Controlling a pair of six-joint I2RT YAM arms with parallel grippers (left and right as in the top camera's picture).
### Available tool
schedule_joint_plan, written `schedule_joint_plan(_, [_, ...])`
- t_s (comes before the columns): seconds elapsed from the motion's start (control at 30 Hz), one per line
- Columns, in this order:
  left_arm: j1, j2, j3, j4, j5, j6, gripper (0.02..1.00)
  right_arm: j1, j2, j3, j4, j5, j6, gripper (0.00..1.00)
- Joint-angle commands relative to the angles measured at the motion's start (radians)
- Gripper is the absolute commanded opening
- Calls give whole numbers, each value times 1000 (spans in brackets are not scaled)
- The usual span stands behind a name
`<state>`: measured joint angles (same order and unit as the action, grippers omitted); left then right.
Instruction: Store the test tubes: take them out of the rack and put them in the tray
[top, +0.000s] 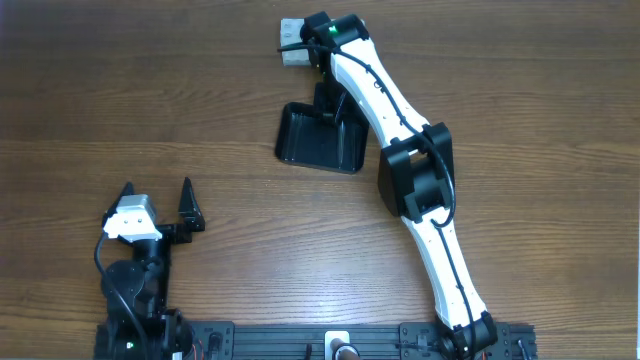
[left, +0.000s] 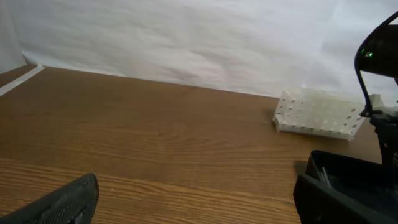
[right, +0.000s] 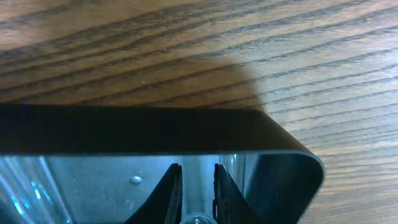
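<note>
While the left gripper (top: 158, 203) sits by the near-left corner of the brown wooden desk (top: 520, 80), fingers spread wide and holding nothing, the right gripper (right: 198, 169) hangs over the black rectangular plastic tray (top: 300, 140) mid-desk, fingers pinched close on a clear glass test tube (right: 197, 216). Noted: other clear tubes (right: 22, 186) lie inside the tray against its wall. White perforated plastic rack (top: 292, 42) stands beyond the tray, toward the desk's far edge.

Bare table (top: 150, 90) open left of tray (top: 308, 142), right arm (top: 390, 100) blocking tray from above, rack (top: 292, 48) just behind.
</note>
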<state>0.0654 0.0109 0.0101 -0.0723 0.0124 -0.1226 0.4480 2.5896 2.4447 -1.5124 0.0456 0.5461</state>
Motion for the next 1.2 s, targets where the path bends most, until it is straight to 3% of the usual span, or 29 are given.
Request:
schedule_joint_plan(0.03, [-5, -5, -4, -5, 14, 14, 998, -5, 21, 8, 5, -8, 7, 12])
schedule_joint_plan(0.57, [-5, -5, -4, -5, 14, 14, 998, -8, 58, 8, 47, -7, 7, 31])
schedule_joint_plan(0.93, [-5, -5, -4, -5, 14, 14, 996, -15, 61, 8, 61, 12, 7, 165])
schedule_joint_plan(1.2, [-5, -5, -4, -5, 14, 14, 996, -7, 58, 8, 27, 11, 6, 207])
